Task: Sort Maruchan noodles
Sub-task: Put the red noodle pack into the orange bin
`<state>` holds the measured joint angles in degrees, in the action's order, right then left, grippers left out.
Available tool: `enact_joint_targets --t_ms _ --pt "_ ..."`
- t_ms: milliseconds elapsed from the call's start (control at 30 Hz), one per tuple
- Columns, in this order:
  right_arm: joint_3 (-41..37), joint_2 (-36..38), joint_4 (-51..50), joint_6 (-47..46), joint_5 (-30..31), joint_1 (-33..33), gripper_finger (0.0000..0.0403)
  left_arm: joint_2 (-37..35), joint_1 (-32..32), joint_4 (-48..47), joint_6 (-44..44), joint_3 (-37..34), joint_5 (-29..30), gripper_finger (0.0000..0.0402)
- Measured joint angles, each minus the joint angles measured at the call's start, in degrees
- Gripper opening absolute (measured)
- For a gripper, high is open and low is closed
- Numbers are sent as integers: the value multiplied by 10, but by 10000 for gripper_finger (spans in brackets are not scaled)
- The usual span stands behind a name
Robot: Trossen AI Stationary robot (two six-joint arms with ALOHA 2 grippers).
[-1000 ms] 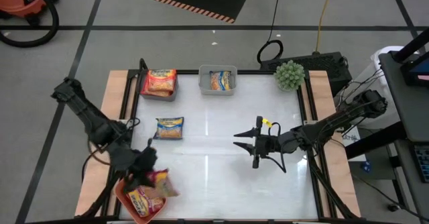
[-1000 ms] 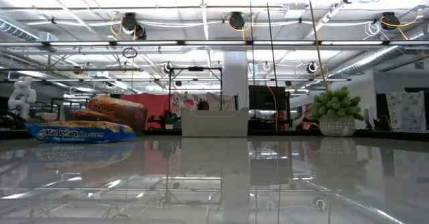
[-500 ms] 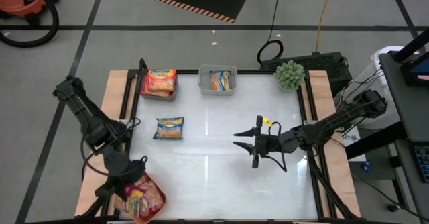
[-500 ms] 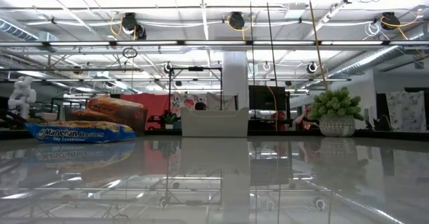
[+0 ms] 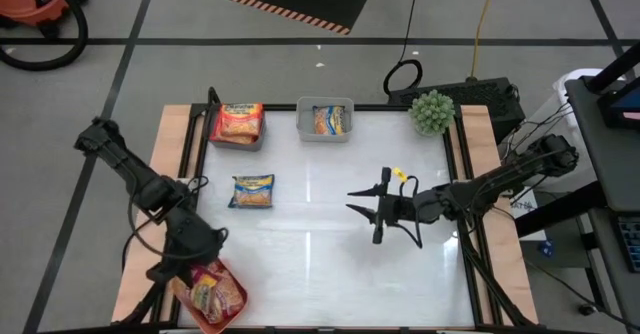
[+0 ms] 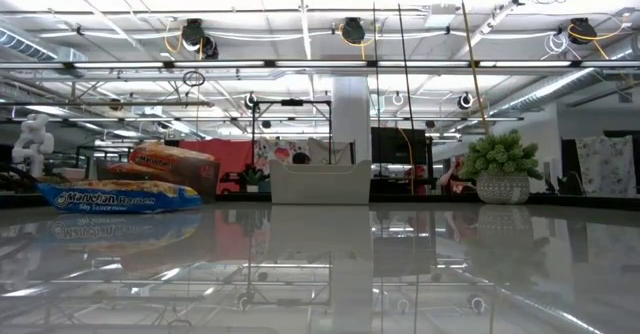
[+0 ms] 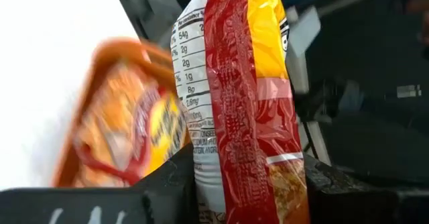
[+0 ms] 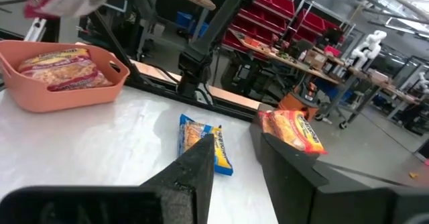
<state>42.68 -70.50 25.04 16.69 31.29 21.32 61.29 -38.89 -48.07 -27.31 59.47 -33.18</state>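
One blue packet (image 5: pixel 252 191) lies loose on the table, left of centre; the rest sit in bins: orange-red ones in the far-left bin (image 5: pixel 237 124), a blue one in the grey bin (image 5: pixel 325 120), more in the salmon bin (image 5: pixel 208 296). Left gripper (image 7: pixel 251 184) is clamped on an orange-red packet (image 7: pixel 244 83) over the salmon bin, so drop pending. Right gripper (image 5: pixel 366 211) hovers mid-table w/ fingers apart, nothing held; judging by this, nearly done.

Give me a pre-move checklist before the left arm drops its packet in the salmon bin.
1. Left gripper shut on the red-and-yellow packet: ok.
2. Left gripper over the salmon bin: ok, at its upper-left rim in the high view.
3. Room in the bin: cannot tell; packets already lie in it.
4. Right gripper clear of the drop: ok, open and empty at mid-table.
5. Blue packet still to sort: ok, loose on the table.
6. Grey bin and the orange packets at the far edge undisturbed: ok.
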Motion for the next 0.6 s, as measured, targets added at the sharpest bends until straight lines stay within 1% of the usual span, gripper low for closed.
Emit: enact_joint_targets --t_ms 67,133,200,267,367,400,467,600 --pt "0 0 0 -2 0 -3 116 15 14 -28 16 36 -2 136" --pt "0 0 -1 -2 0 -5 116 34 22 -82 48 85 -6 136" --pt "0 0 0 -1 0 -7 116 57 31 -157 85 137 -12 136" --pt "0 0 -1 0 0 -9 116 83 39 -250 114 184 -9 136" --pt "0 0 -3 0 0 -11 116 127 49 -362 152 236 -8 136" --pt "0 0 -4 3 0 -11 116 140 51 -387 163 247 -9 136" --pt "0 0 -7 5 0 -11 116 168 51 -407 181 261 -8 136" --pt "0 0 -16 5 0 -11 116 226 43 -408 222 275 -9 136"
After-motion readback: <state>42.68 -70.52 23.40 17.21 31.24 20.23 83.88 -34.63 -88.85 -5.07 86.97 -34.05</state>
